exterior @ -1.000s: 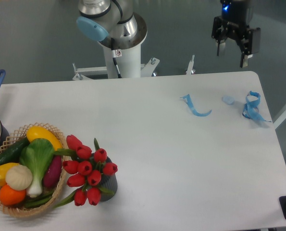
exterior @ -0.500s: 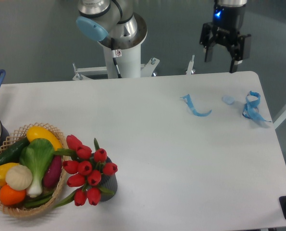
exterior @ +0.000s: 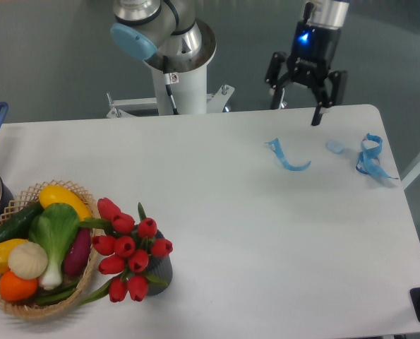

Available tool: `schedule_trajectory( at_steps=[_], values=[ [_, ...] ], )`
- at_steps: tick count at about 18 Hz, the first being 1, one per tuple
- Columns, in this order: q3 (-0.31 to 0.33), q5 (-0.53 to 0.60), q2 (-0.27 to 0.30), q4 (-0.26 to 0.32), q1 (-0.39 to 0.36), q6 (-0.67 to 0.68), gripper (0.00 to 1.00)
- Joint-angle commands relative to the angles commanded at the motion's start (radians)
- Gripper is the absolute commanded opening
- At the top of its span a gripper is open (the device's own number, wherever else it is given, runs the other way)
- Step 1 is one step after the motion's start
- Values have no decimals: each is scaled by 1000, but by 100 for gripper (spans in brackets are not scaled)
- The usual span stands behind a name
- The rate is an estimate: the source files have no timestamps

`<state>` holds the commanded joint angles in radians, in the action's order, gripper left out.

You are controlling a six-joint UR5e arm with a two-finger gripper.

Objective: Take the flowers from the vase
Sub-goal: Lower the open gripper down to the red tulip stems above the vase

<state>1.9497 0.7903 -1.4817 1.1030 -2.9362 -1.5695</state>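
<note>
The gripper (exterior: 296, 104), fingers spread and holding nothing, is seen further left along the desk's (exterior: 266, 233) far edge than a second ago, though well apart from its target (the approach is judged barely begun). The flowers (exterior: 128, 247) are found near the front-left corner, bunched in the vase (exterior: 160, 272), just beside the wicker basket (exterior: 26, 307). The stems are hidden; the buds fan upward and leftward, so the long axis is judged roughly upright, leaning toward the basket.

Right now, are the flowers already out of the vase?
No, the flowers stand in the vase, and the open tool is far away, empty.
</note>
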Motion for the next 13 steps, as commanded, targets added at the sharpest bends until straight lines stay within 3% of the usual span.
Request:
schedule_trajectory(
  at_steps=[5,11,13],
  values=[
    [-3,-74,-68,-43,91,130,100],
    [-11,-132,-140,-222,193,363,100],
    [-18,-134,-167,-253,236,382,100]
  ],
)
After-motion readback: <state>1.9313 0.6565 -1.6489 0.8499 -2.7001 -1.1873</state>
